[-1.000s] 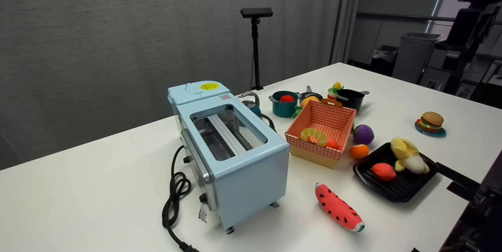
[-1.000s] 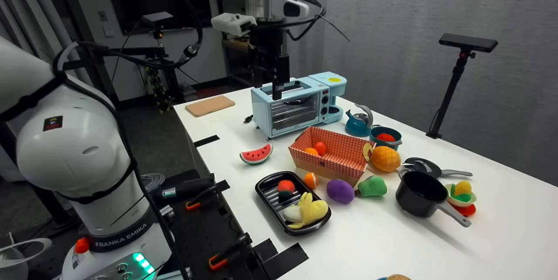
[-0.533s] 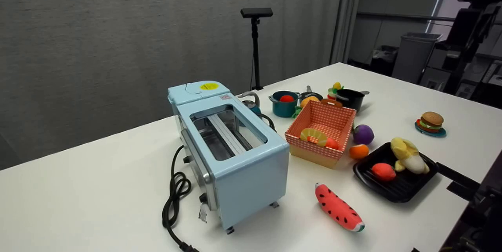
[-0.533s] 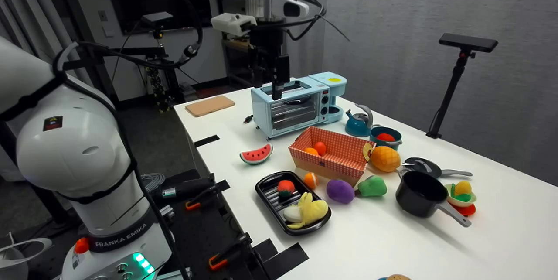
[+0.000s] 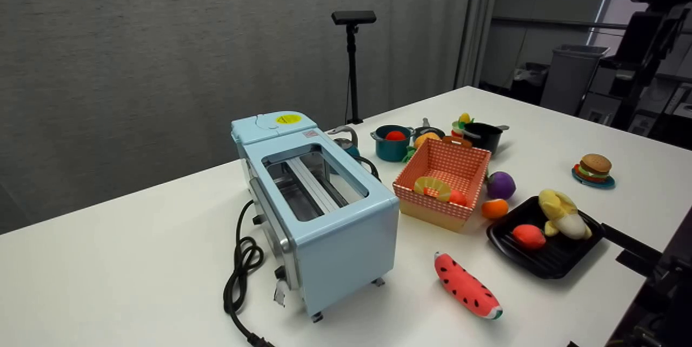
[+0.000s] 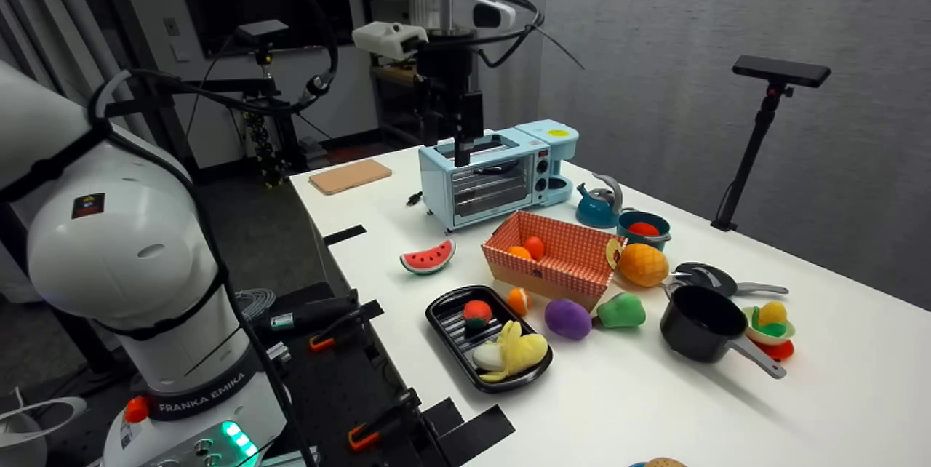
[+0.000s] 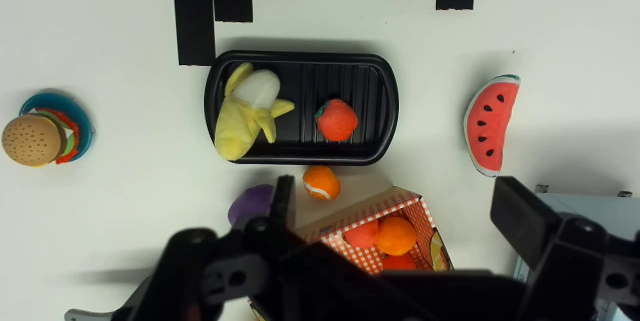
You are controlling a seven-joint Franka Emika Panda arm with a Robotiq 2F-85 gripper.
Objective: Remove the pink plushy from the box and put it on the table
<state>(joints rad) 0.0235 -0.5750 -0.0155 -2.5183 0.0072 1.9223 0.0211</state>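
Well, my gripper [image 6: 446,151] hangs high over the table [image 6: 618,394], its jaws wide apart with nothing between them; I judge this the approach. The plushy [image 7: 361,235] is in the box [image 6: 538,278], at the end toward the toaster [image 5: 346,239], by the wall facing the near edge. I take it to be the pinker one (a red ball [image 7: 400,262] lies close by, partly hidden by the gripper in the wrist view). I'd square up with the box, narrow the spread so both jaws fit inside the walls, then come straight down. An orange ball [image 7: 396,236] crowds one side, so I could pinch both. The plushy looks soft, so a light squeeze should do; lift above the rim before going sideways.

Along the near edge lie the tray [image 7: 369,91] and the watermelon [image 7: 490,126]; I'd set down between them. The tangerine [image 7: 321,182] and the purple lump [image 6: 568,319] sit just beside the box. Past them, the toaster shows behind one jaw, so I'd stay off it. By the far edge stand the kettle [image 6: 598,212] and the teal pot [image 5: 393,149].
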